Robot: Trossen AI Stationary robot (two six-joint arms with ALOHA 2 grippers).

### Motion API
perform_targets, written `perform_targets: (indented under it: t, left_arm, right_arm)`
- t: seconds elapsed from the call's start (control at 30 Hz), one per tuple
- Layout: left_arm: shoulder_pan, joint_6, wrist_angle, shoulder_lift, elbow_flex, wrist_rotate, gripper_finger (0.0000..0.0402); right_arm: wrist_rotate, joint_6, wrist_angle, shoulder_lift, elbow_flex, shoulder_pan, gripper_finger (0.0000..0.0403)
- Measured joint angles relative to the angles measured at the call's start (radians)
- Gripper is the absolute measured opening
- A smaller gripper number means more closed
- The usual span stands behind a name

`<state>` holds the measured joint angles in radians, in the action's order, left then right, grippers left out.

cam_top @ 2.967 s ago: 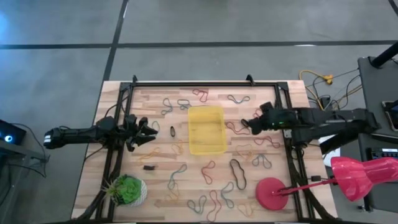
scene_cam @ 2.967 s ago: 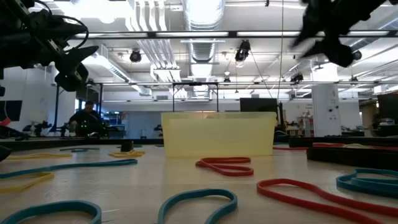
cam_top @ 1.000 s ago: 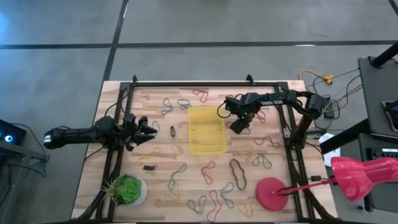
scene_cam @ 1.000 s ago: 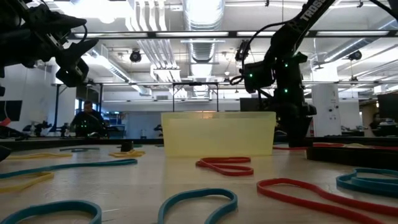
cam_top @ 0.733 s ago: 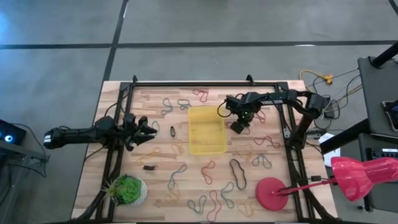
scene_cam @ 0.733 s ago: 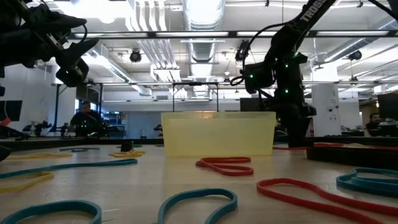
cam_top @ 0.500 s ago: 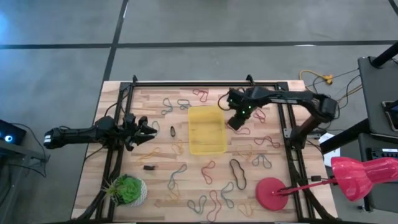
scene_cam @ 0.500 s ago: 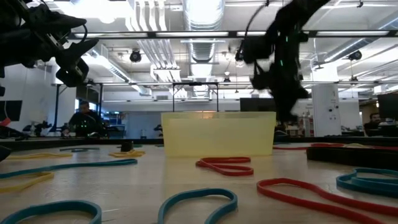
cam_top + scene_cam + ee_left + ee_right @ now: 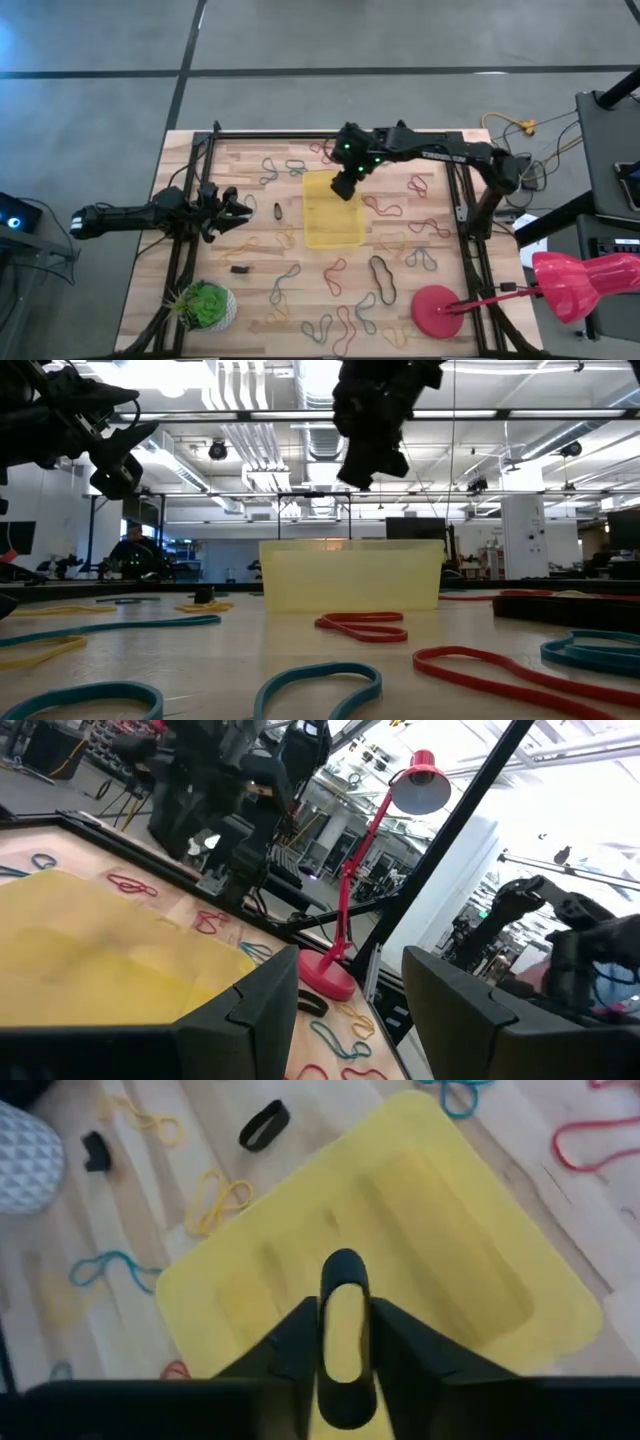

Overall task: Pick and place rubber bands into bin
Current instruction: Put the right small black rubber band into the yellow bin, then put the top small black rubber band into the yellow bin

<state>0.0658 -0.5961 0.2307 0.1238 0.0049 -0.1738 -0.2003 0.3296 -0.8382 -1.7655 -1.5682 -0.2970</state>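
Observation:
The bin (image 9: 332, 208), a low yellow tray, sits mid-table; it also shows in the low view (image 9: 350, 575) and the right wrist view (image 9: 440, 1230). Many rubber bands lie flat on the wood around it, such as a red one (image 9: 383, 208) right of the bin and several near the front edge (image 9: 340, 325). My right gripper (image 9: 343, 188) hangs high over the bin's far part (image 9: 362, 472), shut on a black rubber band (image 9: 342, 1320). My left gripper (image 9: 240, 212) waits open at the table's left, pointing level toward the bin (image 9: 350, 1010). My right gripper has the black band between its two fingers (image 9: 298, 1342), the loop's long sides (image 9: 324, 1330) against their inner faces. The loop stays open and its free end (image 9: 342, 1262) sticks out past the fingertips. The fingers slant down from the right. The band is lifted clear, above the bin.
A green plant ball (image 9: 205, 305) stands at the near left, and a red lamp with its round base (image 9: 437, 310) at the near right. Black frame rails (image 9: 190, 200) run along the table's sides. A small black block (image 9: 240, 268) lies near the left.
My right gripper has risen from the table just right of the bin and swung toward the table's left, tipping as it went. It now hangs over the bin's far part. My left arm has kept still.

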Motion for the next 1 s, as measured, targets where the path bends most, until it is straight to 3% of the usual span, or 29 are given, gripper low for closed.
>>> perform_targets:
  t: [0.23, 0.37, 0.63, 0.83, 1.0]
  left_arm:
    - [0.0, -0.011, -0.002, 0.003, 0.0, 0.0, 0.0164]
    - [0.0, -0.246, 0.015, 0.003, 0.0, 0.007, 0.0164]
    - [0.0, -0.211, 0.056, 0.005, 0.0, 0.065, 0.0164]
    - [0.0, -0.18, 0.139, 0.005, 0.0, 0.304, 0.0164]
    - [0.0, -0.128, 0.264, 0.007, 0.0, 0.394, 0.0164]
  right_arm:
    - [0.097, -0.123, -0.094, -0.014, -0.098, 0.045, 0.0202]
    - [0.097, -0.147, -0.112, 0.017, -0.101, 0.063, 0.0228]
    - [0.099, -0.097, -0.153, 0.03, -0.094, 0.076, 0.0235]
    - [0.099, -0.077, -0.153, 0.03, -0.092, 0.089, 0.0227]
    - [0.098, -0.068, -0.154, 0.03, -0.092, 0.108, 0.0226]
